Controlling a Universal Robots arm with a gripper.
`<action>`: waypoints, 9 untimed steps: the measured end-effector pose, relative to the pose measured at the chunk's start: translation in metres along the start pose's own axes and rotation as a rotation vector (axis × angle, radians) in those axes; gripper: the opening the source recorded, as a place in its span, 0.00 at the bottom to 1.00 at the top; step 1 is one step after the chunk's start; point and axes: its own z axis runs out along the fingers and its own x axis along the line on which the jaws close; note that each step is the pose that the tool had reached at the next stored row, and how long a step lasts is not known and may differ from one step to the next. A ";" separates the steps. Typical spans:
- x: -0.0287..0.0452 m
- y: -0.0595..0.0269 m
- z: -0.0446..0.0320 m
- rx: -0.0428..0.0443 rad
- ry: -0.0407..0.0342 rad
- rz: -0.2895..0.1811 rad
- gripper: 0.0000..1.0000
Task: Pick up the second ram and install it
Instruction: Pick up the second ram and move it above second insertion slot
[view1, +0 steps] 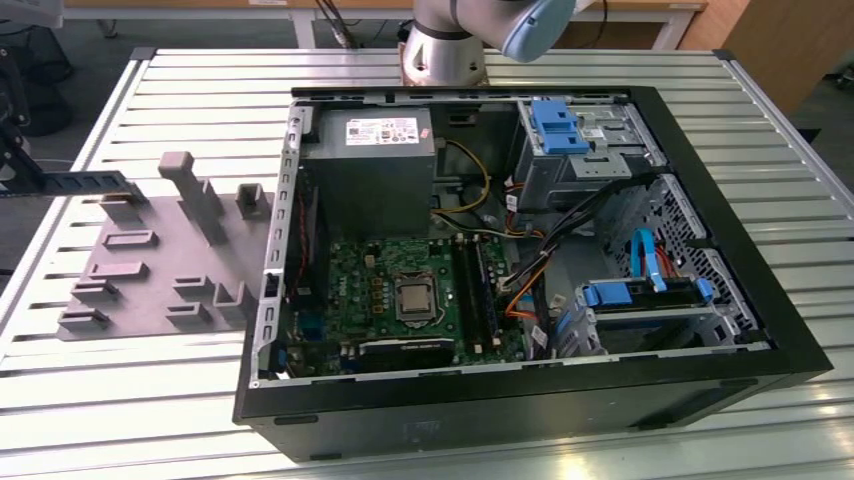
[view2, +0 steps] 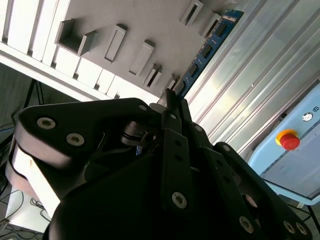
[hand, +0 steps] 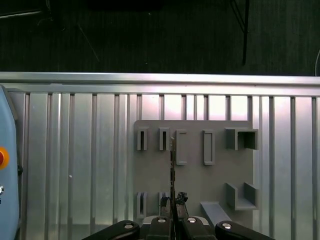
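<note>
The fingers (view2: 174, 131) are clenched on one end of the memory stick (view2: 205, 50), a slim blue board with a row of black chips that reaches straight out beyond the fingertips. In the first wrist view the memory stick (hand: 172, 165) shows edge-on, running out from the fingers (hand: 181, 202) over the grey holder tray (hand: 220, 175), between two of its upright slots; it does not touch the tray. The tray lies on the ribbed metal table (hand: 75, 150) well below the fingers. In the exterior view the memory stick (view1: 80, 183) is held level above the tray's (view1: 147, 270) far end, and the open computer case (view1: 534, 400) with its green motherboard (view1: 360, 290) sits well apart from the fingers, beyond the tray.
</note>
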 end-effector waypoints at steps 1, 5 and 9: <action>0.0000 0.0000 -0.0005 -0.0001 0.0000 0.000 0.14; -0.0001 0.0000 -0.0025 0.0000 0.0000 0.000 0.14; -0.0001 0.0001 -0.0051 -0.0001 0.0000 0.000 0.14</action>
